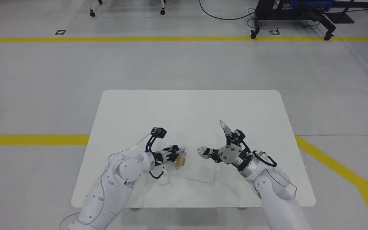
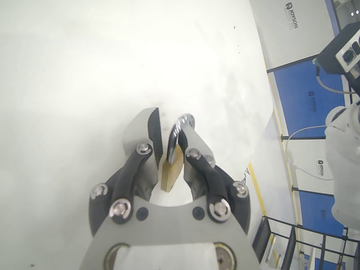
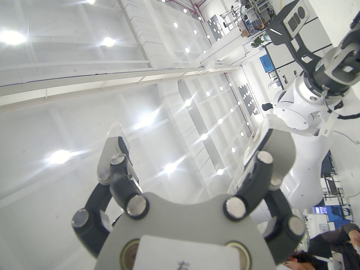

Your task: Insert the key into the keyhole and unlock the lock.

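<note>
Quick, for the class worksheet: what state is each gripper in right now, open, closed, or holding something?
Left gripper: closed, holding the padlock.
Right gripper: open, holding nothing.

White rounded arms (image 1: pixel 118 181) end in grey hands (image 2: pixel 168 126) with black links (image 2: pixel 132 170), silver screws (image 2: pixel 120 208), black cables (image 1: pixel 266 156).

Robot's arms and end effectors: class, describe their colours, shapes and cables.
The left arm and right arm have rounded white shells and black wrist cables. The left end effector and right end effector have grey bases, black linkages, silver bolts, black-padded grey fingers.
</note>
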### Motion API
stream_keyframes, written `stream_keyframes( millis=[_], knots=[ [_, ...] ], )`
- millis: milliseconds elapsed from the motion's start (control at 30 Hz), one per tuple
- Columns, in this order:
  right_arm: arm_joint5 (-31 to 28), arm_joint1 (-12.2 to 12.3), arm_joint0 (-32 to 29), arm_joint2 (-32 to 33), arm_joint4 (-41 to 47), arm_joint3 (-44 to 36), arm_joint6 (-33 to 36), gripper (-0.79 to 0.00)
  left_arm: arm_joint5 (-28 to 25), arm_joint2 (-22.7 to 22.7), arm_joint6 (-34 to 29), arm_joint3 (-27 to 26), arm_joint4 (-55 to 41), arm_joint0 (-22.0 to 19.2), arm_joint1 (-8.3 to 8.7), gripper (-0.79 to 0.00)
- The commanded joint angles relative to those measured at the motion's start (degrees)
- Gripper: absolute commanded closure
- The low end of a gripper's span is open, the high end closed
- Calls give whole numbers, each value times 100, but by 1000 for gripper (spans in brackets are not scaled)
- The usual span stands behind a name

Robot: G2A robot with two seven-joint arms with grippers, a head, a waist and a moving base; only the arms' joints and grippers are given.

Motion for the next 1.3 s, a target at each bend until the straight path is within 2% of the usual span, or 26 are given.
stream_keyframes(
  millis=[0, 167, 300, 500, 667, 767, 900, 967, 1067, 1267],
  knots=[
    [0, 0, 0, 0, 0, 0, 0, -785, 34, 18, 40, -58, 75, -1, 5, -785],
    [0, 0, 0, 0, 0, 0, 0, -785, 4, -315, 209, -368, 177, 118, 105, -785],
    [0, 0, 0, 0, 0, 0, 0, -785, -373, -854, 555, -893, 245, 402, 245, -785],
    [0, 0, 0, 0, 0, 0, 0, -785, -855, -1884, 1679, -1814, 1282, 965, 484, -785],
    [0, 0, 0, 0, 0, 0, 0, -785, -980, -2524, 2132, -2592, 1986, 1540, 620, -785],
    [0, 0, 0, 0, 0, 0, 0, -785, -762, -2711, 2202, -2760, 2061, 1749, 648, -785],
    [41, -5, 52, -51, -40, 91, -108, -785, -747, -2718, 2195, -2756, 2032, 1761, 649, -785],
    [-478, 17, 188, -9, -831, 70, -454, -785, -747, -2718, 2195, -2756, 2032, 1761, 649, -785],
    [-1323, 101, 158, 252, -2174, -106, -551, -785, -747, -2718, 2195, -2756, 2032, 1761, 649, -785],
    [-1939, 259, -276, 960, -4746, -1057, -1516, -785, -747, -2718, 2195, -2756, 2032, 1761, 649, -785]
  ],
)
